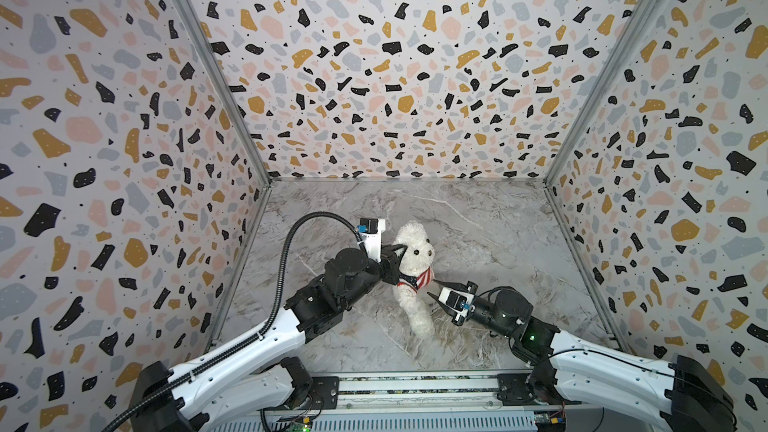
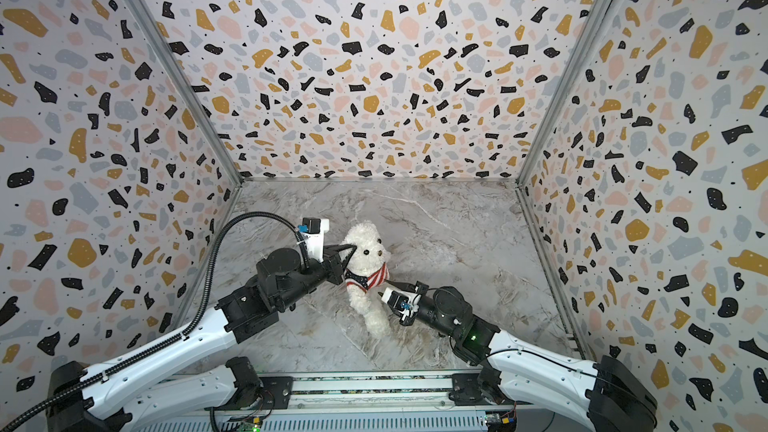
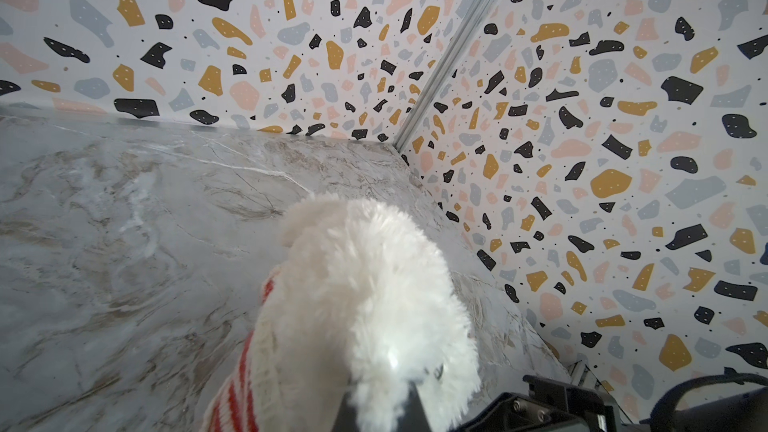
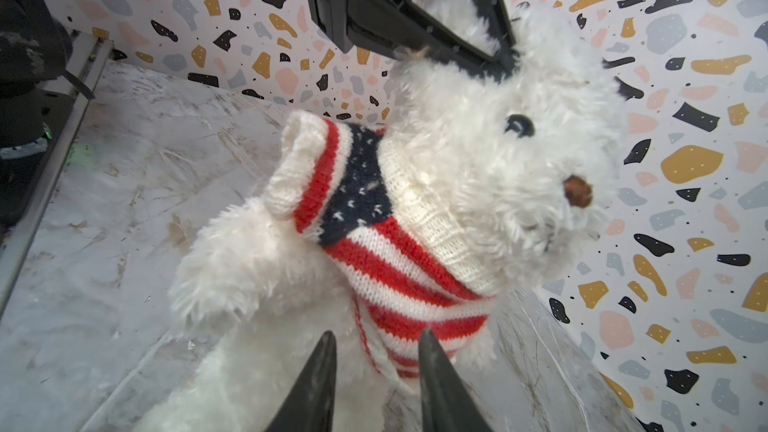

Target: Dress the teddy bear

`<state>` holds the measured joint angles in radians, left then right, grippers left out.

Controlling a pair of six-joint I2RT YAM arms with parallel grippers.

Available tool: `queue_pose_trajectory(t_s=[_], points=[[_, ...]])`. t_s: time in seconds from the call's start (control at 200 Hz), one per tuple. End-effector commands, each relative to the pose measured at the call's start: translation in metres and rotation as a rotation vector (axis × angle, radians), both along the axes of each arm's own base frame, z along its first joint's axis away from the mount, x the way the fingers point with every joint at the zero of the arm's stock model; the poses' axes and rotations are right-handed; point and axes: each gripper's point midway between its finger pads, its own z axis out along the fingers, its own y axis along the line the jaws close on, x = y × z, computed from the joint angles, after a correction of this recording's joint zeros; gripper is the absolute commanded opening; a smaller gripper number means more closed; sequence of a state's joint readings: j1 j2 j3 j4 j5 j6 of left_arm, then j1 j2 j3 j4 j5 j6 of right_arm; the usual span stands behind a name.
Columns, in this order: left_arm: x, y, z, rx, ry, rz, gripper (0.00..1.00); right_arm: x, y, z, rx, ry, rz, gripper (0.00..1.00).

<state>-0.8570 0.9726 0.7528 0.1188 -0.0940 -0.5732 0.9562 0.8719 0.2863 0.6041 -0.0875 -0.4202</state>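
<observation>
The teddy bear (image 1: pixel 412 249) is a fluffy white plush held upright on the marble table (image 1: pixel 490 222), seen in both top views. A knitted sweater (image 4: pixel 374 222) with red and white stripes and a navy starred patch sits bunched around its neck and chest, and both legs are bare. My left gripper (image 1: pixel 399 261) is shut on the fur at the back of the bear's head (image 3: pixel 365 284), its fingertips buried in fur in the left wrist view. At the sweater's lower hem my right gripper (image 4: pixel 376 342) is open, and the sweater's edge lies between and just beyond its fingers.
Terrazzo-patterned walls (image 1: pixel 395 76) close in the table at the back and on both sides. A metal rail (image 1: pixel 415 384) with the arm bases runs along the near edge. Bare marble lies behind and to the right of the bear.
</observation>
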Motion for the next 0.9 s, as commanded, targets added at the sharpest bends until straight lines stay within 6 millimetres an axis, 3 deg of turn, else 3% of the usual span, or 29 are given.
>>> queue_pose_trajectory(t_s=[0.0, 0.1, 0.4, 0.656, 0.896], points=[[-0.001, -0.004, 0.040, -0.102, -0.056, -0.026, 0.00, 0.007, 0.005, 0.015, 0.019, -0.058, -0.019, 0.32], [-0.001, -0.004, 0.042, -0.114, -0.055, -0.026, 0.00, 0.009, 0.008, 0.012, -0.005, -0.069, -0.022, 0.26], [-0.002, -0.004, 0.044, -0.125, -0.051, -0.030, 0.00, -0.013, 0.004, 0.011, 0.037, -0.073, 0.025, 0.19], [-0.002, -0.006, 0.047, -0.150, -0.049, -0.041, 0.00, -0.008, 0.014, -0.004, -0.047, -0.092, 0.031, 0.08], [-0.004, -0.010, 0.045, -0.157, -0.038, -0.061, 0.00, 0.001, 0.017, 0.004, -0.036, -0.117, -0.003, 0.16]])
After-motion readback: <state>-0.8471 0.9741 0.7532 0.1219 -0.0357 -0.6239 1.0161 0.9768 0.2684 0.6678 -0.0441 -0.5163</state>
